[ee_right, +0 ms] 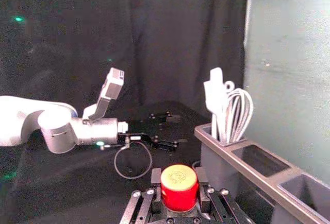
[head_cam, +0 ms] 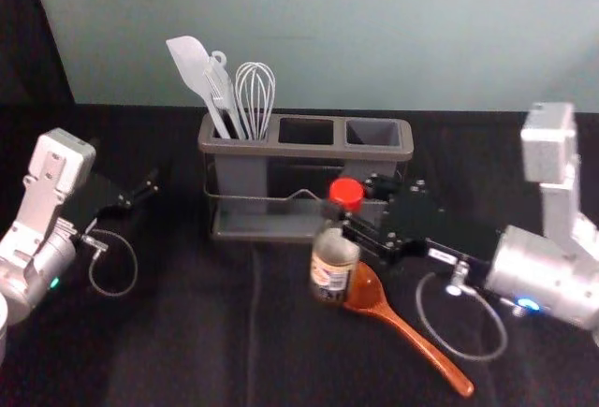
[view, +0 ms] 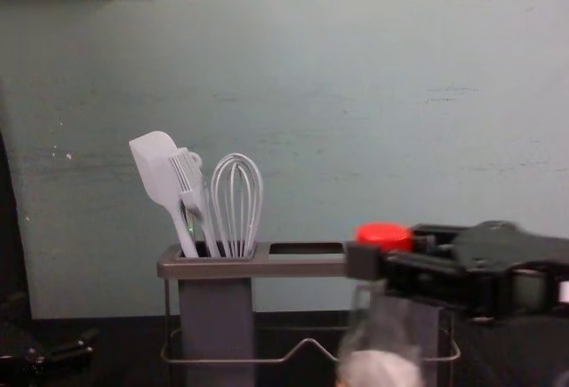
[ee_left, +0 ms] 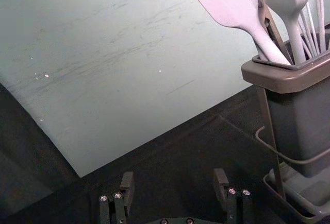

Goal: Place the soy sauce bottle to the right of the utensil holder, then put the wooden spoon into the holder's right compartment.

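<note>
Bottle of soy sauce (head_cam: pixel 332 265) upright, pinched under its cap by the right gripper (ee_right: pixel 179 178), in front of the utensil holder (head_cam: pixel 281 149) (placing unfinished)! Wooden spoon (head_cam: pixel 412 334) awaits its turn on the table; left gripper (ee_left: pixel 173 180), parked at left, spread wide.

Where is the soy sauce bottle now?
In the head view, the soy sauce bottle is between the right gripper's fingers, in front of the utensil holder.
</note>
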Tool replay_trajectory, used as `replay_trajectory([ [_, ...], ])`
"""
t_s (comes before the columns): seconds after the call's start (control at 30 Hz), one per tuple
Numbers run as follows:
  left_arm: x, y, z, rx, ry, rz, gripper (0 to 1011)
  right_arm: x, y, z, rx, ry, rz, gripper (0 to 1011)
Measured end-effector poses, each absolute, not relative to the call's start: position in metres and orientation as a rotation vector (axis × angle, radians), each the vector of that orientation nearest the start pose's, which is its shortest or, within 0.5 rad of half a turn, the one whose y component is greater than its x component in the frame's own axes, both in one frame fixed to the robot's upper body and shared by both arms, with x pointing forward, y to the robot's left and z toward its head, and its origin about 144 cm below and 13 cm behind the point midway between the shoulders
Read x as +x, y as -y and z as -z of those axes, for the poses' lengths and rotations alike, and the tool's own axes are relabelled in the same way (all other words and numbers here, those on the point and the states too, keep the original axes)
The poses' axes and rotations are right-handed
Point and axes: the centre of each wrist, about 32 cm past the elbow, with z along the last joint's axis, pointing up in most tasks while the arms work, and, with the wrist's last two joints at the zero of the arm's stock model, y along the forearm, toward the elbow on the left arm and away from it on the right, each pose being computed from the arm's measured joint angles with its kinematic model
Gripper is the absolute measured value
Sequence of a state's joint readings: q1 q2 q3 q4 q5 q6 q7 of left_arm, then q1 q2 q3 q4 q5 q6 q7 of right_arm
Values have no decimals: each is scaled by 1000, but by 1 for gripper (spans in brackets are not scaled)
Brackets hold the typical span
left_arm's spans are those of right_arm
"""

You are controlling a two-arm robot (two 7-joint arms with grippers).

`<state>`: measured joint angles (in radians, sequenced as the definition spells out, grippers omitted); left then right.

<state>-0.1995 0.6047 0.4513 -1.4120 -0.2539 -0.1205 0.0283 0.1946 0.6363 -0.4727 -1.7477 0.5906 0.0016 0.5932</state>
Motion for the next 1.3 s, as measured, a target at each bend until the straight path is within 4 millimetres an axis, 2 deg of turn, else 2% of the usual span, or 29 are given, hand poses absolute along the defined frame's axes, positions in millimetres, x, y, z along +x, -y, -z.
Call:
replay_trajectory([
  [0.13,489,-310,-1140,304,285,-1248,1005,450,268,-1224,-18,85,551,393],
  [0.37,489,-310,-1140,304,285,-1248,1005,415,311,-1225,-27,102,710,393],
  [0.57,489,-310,-1140,304,285,-1248,1005,407,336,-1222,-39,113,804,393],
  [0.77,489,-310,-1140,304,285,-1248,1005,417,352,-1218,-42,127,874,393],
  [0.93,489,-310,-1140,304,285,-1248,1005,437,357,-1213,-31,129,913,393],
  [1.3,489,-310,-1140,304,285,-1248,1005,486,350,-1205,-9,100,916,393],
])
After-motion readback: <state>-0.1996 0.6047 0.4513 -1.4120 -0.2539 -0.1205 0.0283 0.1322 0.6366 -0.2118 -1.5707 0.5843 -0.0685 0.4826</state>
